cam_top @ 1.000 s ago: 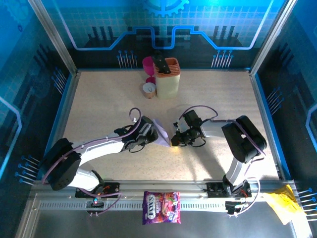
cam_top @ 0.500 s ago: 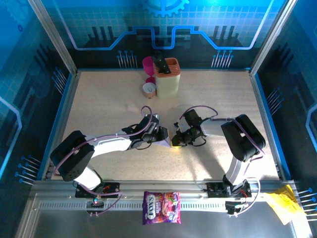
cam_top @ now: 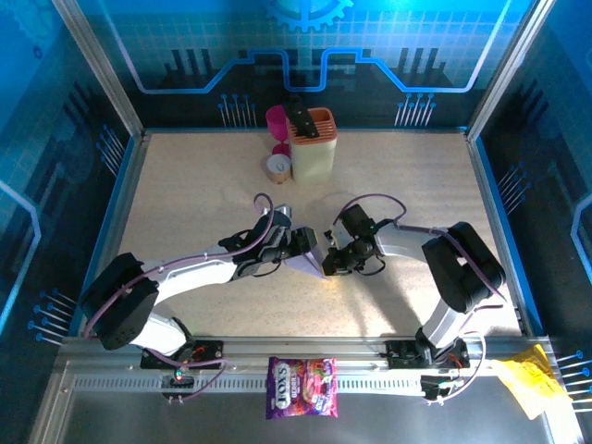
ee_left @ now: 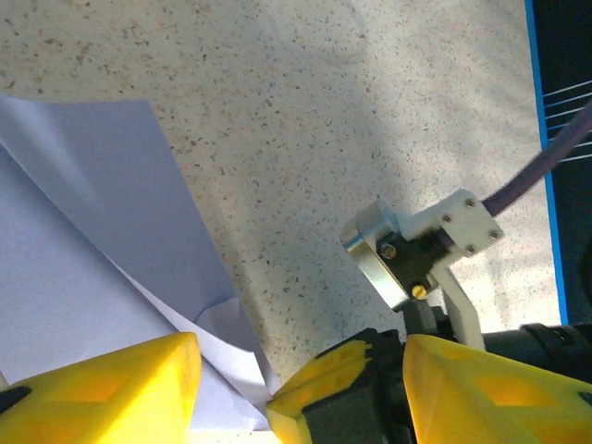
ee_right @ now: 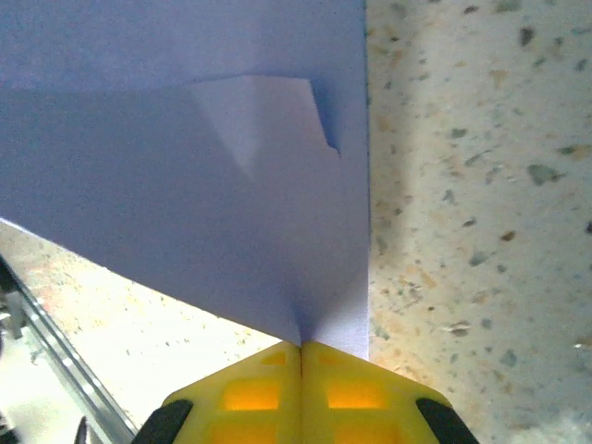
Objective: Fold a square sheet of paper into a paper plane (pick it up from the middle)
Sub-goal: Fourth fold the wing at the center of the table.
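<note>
Paper lies part-folded at middle of surface; my right end effector pinches its right edge tight, anchoring the crease; left end effector, jaws spread, sits alongside, likely to regrip.

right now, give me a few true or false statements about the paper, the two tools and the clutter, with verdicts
1. The right tool is shut on the lilac paper. True.
2. The left tool is clamped shut. False: its jaws stand apart.
3. The sweets bag lies on the speckled table between the tools. False: it lies on the metal ledge near the arm bases.
4. The yellow crumpled paper sits at the near right corner. True.
</note>
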You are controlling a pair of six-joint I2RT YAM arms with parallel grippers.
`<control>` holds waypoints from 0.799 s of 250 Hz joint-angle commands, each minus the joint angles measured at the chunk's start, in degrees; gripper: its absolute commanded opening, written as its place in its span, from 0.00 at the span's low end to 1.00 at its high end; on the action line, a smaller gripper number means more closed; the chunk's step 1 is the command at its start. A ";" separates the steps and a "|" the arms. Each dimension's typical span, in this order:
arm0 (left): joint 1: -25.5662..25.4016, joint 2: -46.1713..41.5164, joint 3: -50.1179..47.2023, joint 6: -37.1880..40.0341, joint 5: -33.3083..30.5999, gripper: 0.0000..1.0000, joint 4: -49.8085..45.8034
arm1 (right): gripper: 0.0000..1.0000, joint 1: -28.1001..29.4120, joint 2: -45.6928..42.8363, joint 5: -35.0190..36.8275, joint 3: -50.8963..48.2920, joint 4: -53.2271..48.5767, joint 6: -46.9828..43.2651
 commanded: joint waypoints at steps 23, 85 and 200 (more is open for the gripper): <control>1.20 -1.57 -2.32 -1.75 -0.65 0.60 -1.20 | 0.00 3.61 -0.22 7.24 3.77 -6.61 -2.85; 2.42 -1.26 -3.26 -1.79 0.78 0.60 -0.62 | 0.00 3.87 3.18 5.17 6.18 -8.57 -4.34; 3.67 -0.88 -4.15 -1.57 3.34 0.59 0.37 | 0.00 1.46 10.24 -3.85 8.40 -9.52 -4.12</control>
